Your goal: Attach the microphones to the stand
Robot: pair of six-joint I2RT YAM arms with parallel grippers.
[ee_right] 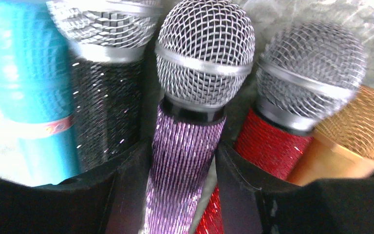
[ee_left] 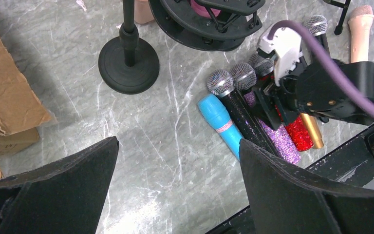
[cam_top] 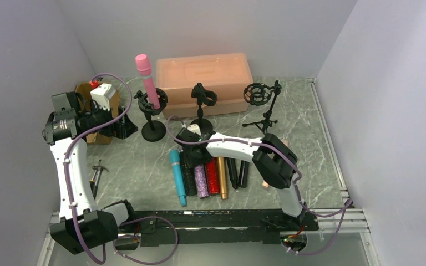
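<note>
Right hand (ee_right: pixel 182 156) pinches the purple mic (ee_right: pixel 190 112) just below its mesh head, one finger down each side. The mic lies flat on the tabletop (cam_top: pixel 133 166) in a tight row, with the black glitter mic (ee_right: pixel 104 112) on one side and the red mic (ee_right: pixel 272 141) on the other, both touching or nearly touching it. The left hand (ee_left: pixel 177 144) hangs spread wide and empty over bare marble near the left edge. The pink mic (cam_top: pixel 147 80) already stands in the left stand (cam_top: pixel 153 130); the middle clip stand (cam_top: pixel 202 97) and the tripod stand (cam_top: pixel 263 102) hold nothing.

The crowding is the main risk. The fingers are wedged into narrow gaps, so a lift could drag the red or black neighbour along or roll the row apart. The grip sits close to the head, so the long handle may droop or swivel once it is off the tabletop and spoil the line-up with a clip. Pressing it home with one arm could also tip a light stand.
</note>
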